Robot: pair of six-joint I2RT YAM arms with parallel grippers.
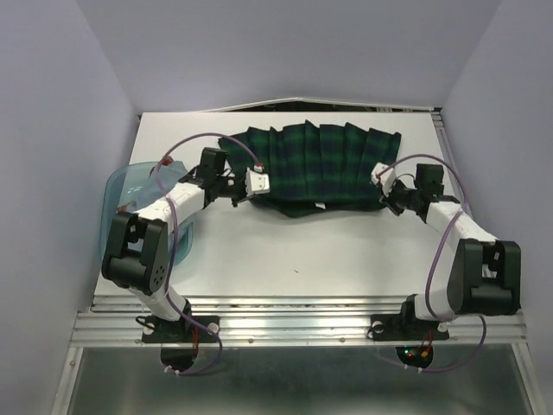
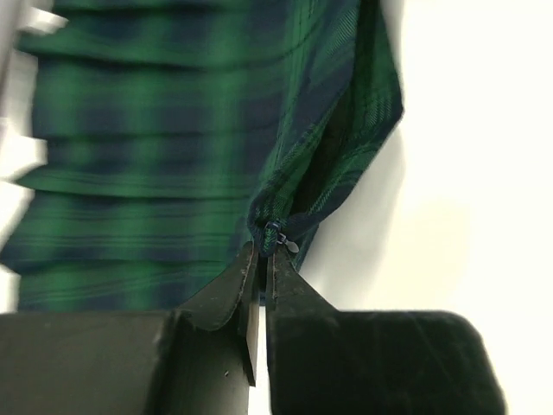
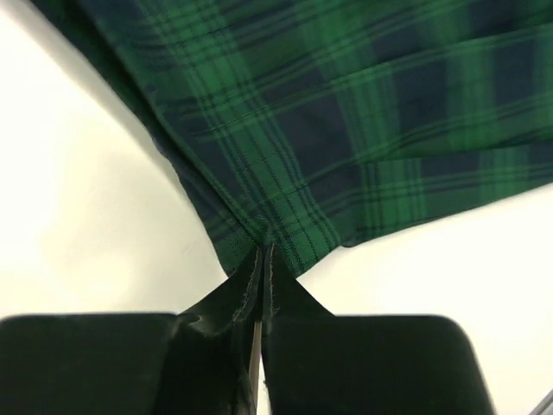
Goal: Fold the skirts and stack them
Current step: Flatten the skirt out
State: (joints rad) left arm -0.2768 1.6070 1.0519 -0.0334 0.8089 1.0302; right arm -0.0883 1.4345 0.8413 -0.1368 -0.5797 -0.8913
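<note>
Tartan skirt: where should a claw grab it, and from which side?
Take the tartan skirt at its left and right corners, coming from the near side. Its near edge is held up off the table; the left claw and right claw pinch there.

A translucent blue tub (image 1: pixel 121 186) sits at the white table's (image 1: pixel 302 251) left edge. Metal rails (image 1: pixel 294 316) run along its near edge.

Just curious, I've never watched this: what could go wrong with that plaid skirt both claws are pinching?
The left gripper pinches the tartan skirt only at its very tips, by the zipper, so the cloth might slip out. The right gripper holds just a corner; uneven pulling could skew the fold.
</note>
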